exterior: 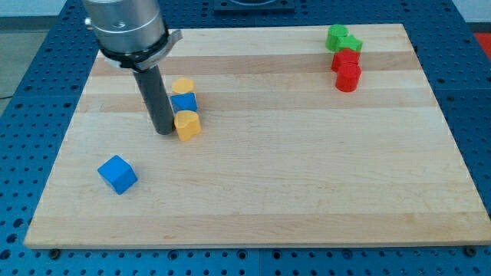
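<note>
My tip [164, 131] rests on the wooden board [307, 176] in the view's upper left part. It stands right beside the left side of a yellow heart-shaped block [187, 125], touching it or nearly so. Just above that block sits a small blue block [184, 102], and a yellow round block [182, 86] lies behind it toward the view's top. A blue cube [117, 173] lies apart, lower left of my tip.
At the view's top right two green blocks [342, 39] sit together, with two red blocks [347, 69] stacked in a column just below them. The board lies on a blue perforated table [23, 84].
</note>
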`<state>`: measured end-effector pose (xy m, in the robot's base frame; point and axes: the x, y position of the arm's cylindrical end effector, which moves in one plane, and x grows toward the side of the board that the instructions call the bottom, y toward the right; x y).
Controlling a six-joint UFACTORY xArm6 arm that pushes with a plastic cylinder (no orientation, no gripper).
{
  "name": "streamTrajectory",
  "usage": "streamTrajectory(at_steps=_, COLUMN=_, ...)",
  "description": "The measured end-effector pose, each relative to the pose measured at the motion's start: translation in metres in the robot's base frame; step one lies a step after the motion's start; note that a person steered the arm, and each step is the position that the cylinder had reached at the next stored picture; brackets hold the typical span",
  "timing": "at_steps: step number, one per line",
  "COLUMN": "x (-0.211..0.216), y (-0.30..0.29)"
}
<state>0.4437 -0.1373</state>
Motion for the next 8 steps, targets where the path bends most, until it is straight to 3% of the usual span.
streamTrajectory(at_steps=2, x=0.012, y=-0.025)
streamTrajectory(at_steps=3, x=0.051, y=-0.001)
streamTrajectory(at_steps=4, x=0.059, y=0.071)
streamTrajectory(at_steps=5, x=0.026, y=0.106)
streamTrajectory(at_steps=8, x=0.005, y=0.056)
